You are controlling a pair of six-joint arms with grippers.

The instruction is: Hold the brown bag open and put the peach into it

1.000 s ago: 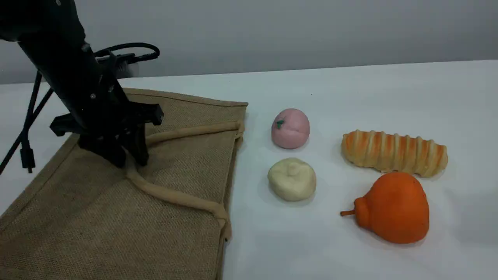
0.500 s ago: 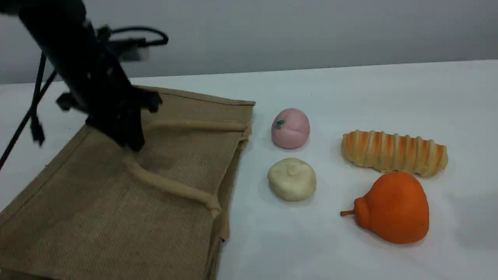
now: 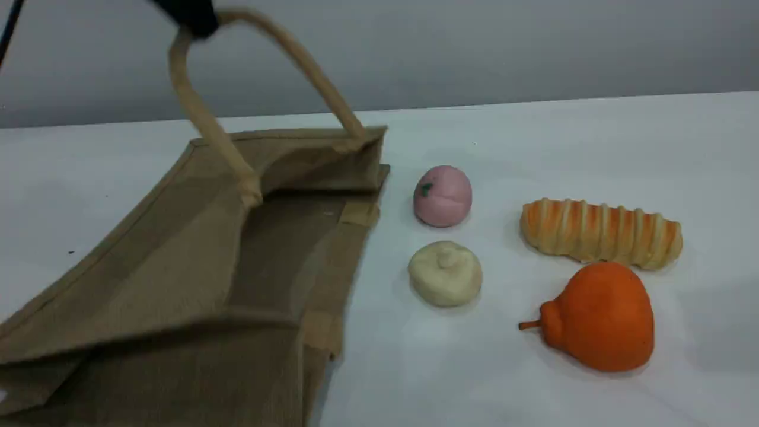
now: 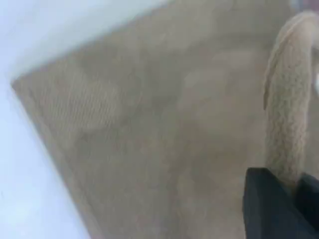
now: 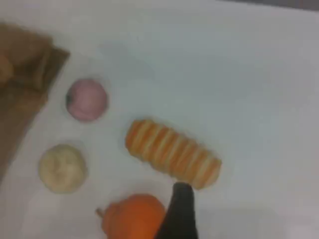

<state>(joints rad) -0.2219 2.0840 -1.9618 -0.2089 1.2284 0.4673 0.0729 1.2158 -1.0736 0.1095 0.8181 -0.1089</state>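
Since the earlier frames, the left gripper [image 3: 193, 15] has risen to the top edge of the scene view, drawing the handle [image 3: 201, 112] with it, so the brown bag [image 3: 178, 284] now stands open toward the fruit. You find the jaws clamped together on the handle; the left wrist view confirms the rope running into the fingertip [image 4: 264, 204]. Treat the bag as light and limp: its woven cloth sags, and the mouth holds only while you keep the handle up.

The peach [image 3: 443, 196] rests on the table [image 3: 563, 136], just beside the bag's mouth, with the cream ball [image 3: 445, 273] near it. It looks soft and probably squashes under pressure, so close on its widest part gently. The right gripper [image 5: 182, 214] hangs above the orange pear [image 5: 132, 216] and the striped bread roll [image 5: 172, 154], jaws apart and empty.
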